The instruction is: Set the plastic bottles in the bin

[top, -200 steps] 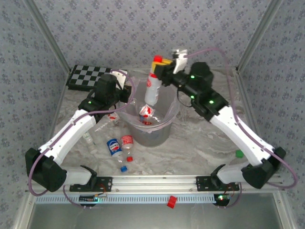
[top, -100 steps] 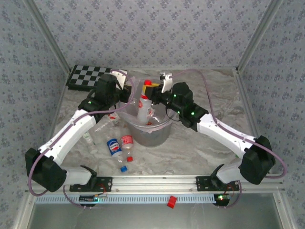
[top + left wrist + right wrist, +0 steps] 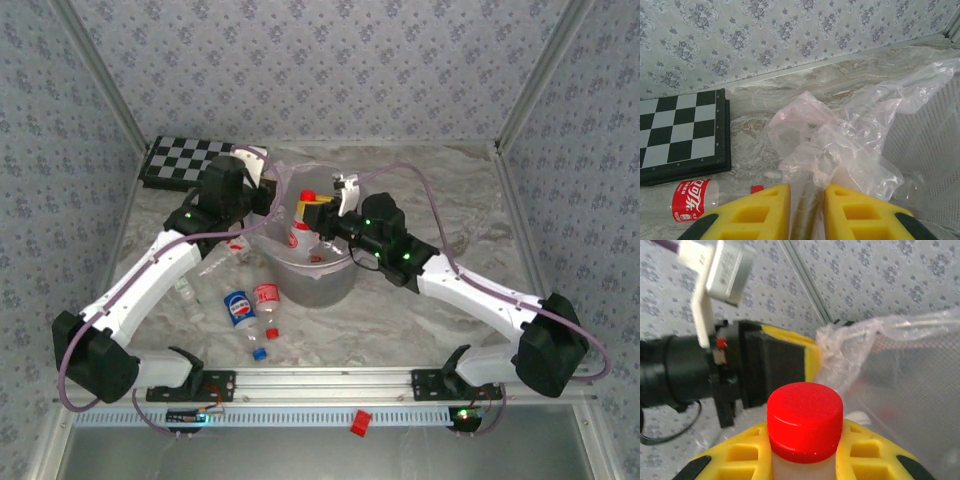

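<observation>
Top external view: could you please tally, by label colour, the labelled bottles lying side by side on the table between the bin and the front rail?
Blue-label bottle: 1
Red-label bottle: 1
Total: 2

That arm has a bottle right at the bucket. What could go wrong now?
The right gripper holds the bottle by its neck over the bin; released, it might snag the loose bag and hang up or tumble outside. The left gripper pinches rim and bag; a tug could tip the bin.
</observation>
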Motion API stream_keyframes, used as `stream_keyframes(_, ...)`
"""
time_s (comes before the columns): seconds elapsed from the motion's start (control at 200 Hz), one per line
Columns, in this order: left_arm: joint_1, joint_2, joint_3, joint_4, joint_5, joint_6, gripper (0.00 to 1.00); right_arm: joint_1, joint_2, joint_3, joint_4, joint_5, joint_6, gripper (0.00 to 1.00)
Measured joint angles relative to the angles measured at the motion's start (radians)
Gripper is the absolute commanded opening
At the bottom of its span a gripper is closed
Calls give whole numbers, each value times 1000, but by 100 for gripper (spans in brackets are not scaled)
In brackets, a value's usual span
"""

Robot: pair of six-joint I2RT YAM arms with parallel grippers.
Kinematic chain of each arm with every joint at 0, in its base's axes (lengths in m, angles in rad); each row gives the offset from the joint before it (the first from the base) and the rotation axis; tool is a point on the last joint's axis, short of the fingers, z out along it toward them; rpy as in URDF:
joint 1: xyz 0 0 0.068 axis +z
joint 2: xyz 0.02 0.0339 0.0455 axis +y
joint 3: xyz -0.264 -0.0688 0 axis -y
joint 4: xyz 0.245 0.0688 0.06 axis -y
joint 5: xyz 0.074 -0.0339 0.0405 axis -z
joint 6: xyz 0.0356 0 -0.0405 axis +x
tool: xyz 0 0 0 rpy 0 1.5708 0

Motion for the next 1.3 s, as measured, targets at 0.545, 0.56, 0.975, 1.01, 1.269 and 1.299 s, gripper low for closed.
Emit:
stream_keyframes(0.545,-6,-5,0,-14,16,-5,23,91,-10,144,-356,97,-260,82)
stream_keyframes(0.56,-6,-5,0,-15,15,-5,24,91,-15,150,-367,97,-269,82)
stream_keyframes(0.975,-6,-5,0,-17,6,-4,23,26,69,562,-684,119,-294,24)
stream_keyframes(1.01,-6,-5,0,-17,6,-4,23,24,114,606,-718,119,-292,19)
stream_keyframes(1.269,-6,-5,0,-17,5,-4,22,23,372,738,-893,98,-270,7)
stream_keyframes(1.299,-6,-5,0,-17,5,-4,22,26,380,727,-896,96,-267,7)
